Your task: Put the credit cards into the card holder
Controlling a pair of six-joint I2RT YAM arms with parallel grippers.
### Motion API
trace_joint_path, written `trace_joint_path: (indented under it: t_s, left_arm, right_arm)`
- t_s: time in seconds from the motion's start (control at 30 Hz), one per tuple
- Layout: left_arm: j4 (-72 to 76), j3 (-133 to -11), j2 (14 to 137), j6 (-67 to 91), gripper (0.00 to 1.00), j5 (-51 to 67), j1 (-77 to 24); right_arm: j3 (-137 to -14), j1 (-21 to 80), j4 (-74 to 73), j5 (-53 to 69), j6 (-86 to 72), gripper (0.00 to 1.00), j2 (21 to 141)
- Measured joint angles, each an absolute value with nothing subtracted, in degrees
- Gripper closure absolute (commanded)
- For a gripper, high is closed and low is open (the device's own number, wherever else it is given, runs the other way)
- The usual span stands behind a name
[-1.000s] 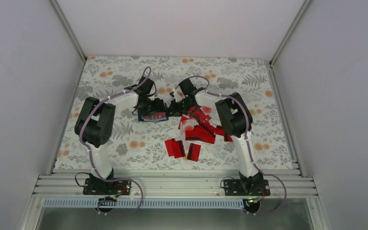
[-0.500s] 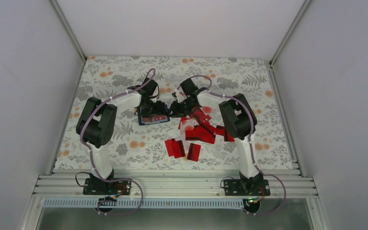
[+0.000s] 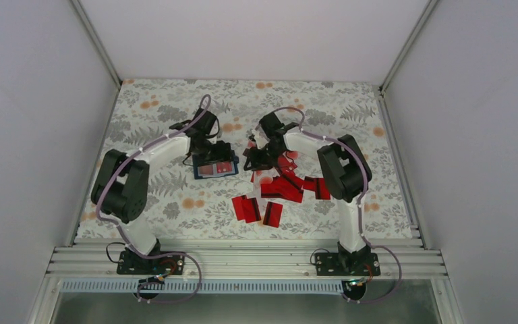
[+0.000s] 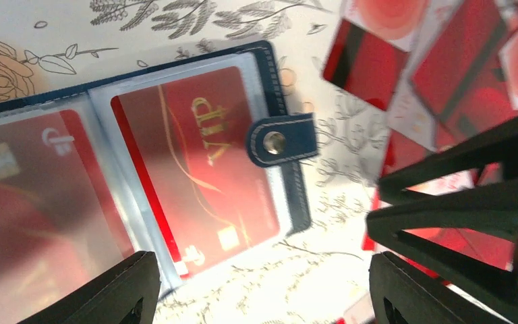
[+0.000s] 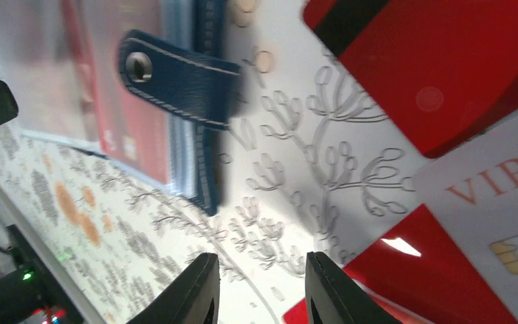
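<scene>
The navy card holder [image 3: 214, 169] lies open on the floral table. In the left wrist view its clear sleeves [image 4: 274, 67] hold red cards, one with gold VIP lettering [image 4: 202, 169], and its snap tab [image 4: 280, 140] folds over the right edge. My left gripper [image 3: 219, 150] [image 4: 263, 290] hangs open just above the holder's right edge with nothing between its fingers. My right gripper [image 3: 253, 160] [image 5: 262, 290] is slightly open over bare table, between the holder [image 5: 206, 175] and the loose credit cards [image 3: 283, 185] [image 5: 445, 67], and it holds nothing.
Three more red cards [image 3: 246, 208] [image 3: 272, 212] lie apart nearer the front edge. A white-faced VIP card [image 5: 499, 202] lies among the pile. The right gripper's black frame [image 4: 458, 196] shows at the right of the left wrist view. Enclosure walls surround the table.
My right gripper has gone from shut to slightly open and drawn back right from the holder. My left arm has swung left and back, its jaws a little wider. The holder has turned slightly.
</scene>
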State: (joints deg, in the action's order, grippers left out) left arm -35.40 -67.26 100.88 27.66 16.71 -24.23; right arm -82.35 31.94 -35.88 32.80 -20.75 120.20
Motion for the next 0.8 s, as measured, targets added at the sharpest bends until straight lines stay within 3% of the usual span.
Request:
trace_joint_path:
  t_s: [0.1,0.3,0.57,0.8]
  left_arm:
    - [-37.80,-68.38,98.13,27.66,0.22,17.02,-24.25]
    - [-41.65,-69.87,93.76,26.55,0.34,15.99,-24.12]
    - [-39.33,-64.23,91.90,22.37,0.65,15.59,-22.11]
    - [-38.11,-62.43,92.71,19.70,0.71,15.44,-20.25]
  right_arm:
    - [-82.19,31.79,-35.86,35.03,-20.47,0.66,118.96]
    - [-79.90,31.79,-31.88,41.85,-23.09,0.66,116.09]
    - [-78.04,31.81,-26.44,45.25,-28.53,0.61,116.09]
    - [-78.04,31.81,-24.51,46.78,-30.48,0.62,116.75]
